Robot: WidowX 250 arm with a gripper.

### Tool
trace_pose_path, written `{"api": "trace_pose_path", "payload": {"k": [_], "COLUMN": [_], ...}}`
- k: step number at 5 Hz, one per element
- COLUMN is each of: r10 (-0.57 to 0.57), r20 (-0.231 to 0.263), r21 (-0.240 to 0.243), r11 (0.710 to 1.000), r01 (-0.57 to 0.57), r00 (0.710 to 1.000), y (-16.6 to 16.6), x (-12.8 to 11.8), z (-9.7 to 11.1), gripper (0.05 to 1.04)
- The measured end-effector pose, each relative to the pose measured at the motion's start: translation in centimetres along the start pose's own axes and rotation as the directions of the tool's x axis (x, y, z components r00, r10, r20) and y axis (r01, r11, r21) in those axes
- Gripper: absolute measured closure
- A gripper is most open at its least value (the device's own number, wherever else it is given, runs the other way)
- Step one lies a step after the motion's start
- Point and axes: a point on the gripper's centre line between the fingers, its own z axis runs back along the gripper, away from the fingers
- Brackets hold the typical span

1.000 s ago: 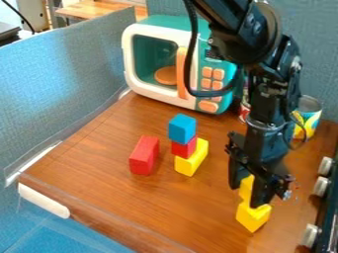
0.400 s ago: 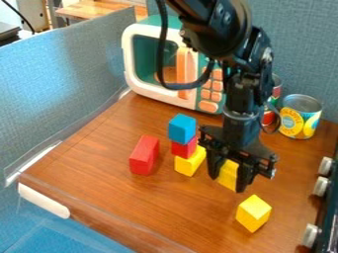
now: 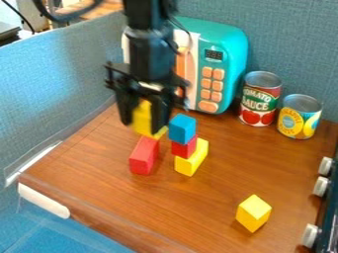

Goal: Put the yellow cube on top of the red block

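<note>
The black gripper (image 3: 144,118) hangs left of centre, shut on a yellow block (image 3: 142,117) that shows between its fingers. Below it lies the red block (image 3: 144,156), long and flat on the wood; the held block covers the view near its far end, and whether they touch I cannot tell. A separate yellow cube (image 3: 253,213) rests on the table at lower right, apart from the gripper.
Just right of the red block stands a stack: blue cube (image 3: 182,129), small red cube (image 3: 184,147), yellow block (image 3: 192,160) at the bottom. A toy microwave (image 3: 221,64) and two cans (image 3: 260,99) stand behind. Knobs (image 3: 320,187) line the right edge.
The gripper has carried the held yellow block leftward and up the view, from beside the yellow cube, past the stack, to the red block. The lone yellow cube stayed behind.
</note>
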Motion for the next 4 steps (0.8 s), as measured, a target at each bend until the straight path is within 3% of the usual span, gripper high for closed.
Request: {"api": "trace_pose_path", "payload": {"k": [1,2,3,4], "r10": [0.060,0.129,0.175,0.149], "r20": [0.020,-0.006,-0.058,-0.085], "r21": [-0.024,-0.049,-0.031,-0.042], "r11": [0.998,0.990,0.984,0.987], "r01": [-0.060,-0.129,-0.177,-0.153], "r00": [0.998,0.992,0.983,0.985], "y": [3.0,4.5,5.7,5.0], "x": [-0.5,0.2,1.9,4.2], "z": [1.6,1.5,-1.4,-4.6], "gripper": [0.502,0.502,0.502,0.502]}}
